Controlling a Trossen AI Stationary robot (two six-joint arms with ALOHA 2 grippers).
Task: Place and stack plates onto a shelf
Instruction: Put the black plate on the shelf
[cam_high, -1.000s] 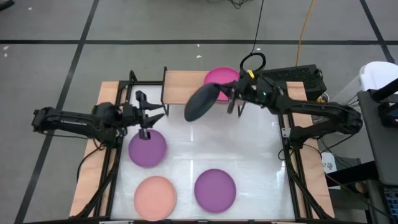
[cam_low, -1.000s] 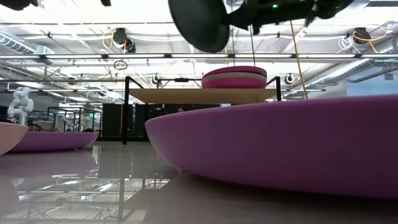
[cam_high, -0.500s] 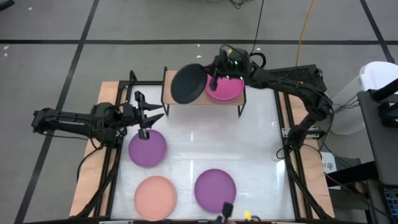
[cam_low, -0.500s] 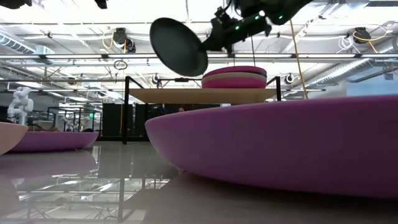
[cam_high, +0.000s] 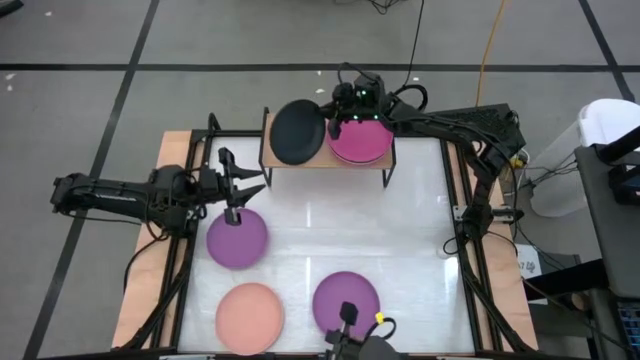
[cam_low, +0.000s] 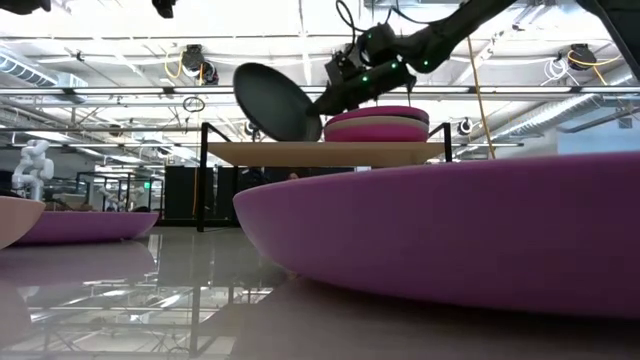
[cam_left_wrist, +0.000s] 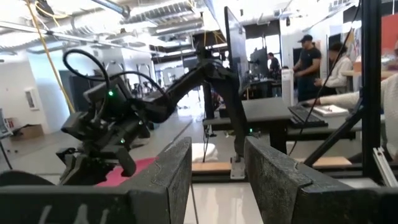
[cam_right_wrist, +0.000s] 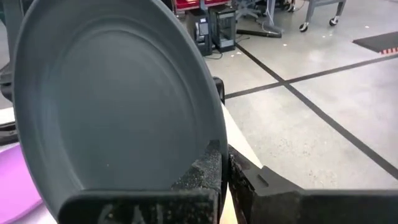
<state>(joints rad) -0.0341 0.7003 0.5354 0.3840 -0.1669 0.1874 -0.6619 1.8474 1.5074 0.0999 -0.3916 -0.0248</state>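
Grey floor with dark tape lines fills the upper and left parts of the high view. White counter with wood edge sits centre frame. Yellow cable and black cable run down from the top edge, upper right. White rounded object at far right edge. Low view: ceiling pipes and lights across the top, white humanoid figure at far left. Left wrist view: people near desks at upper right, monitor edge-on at centre.
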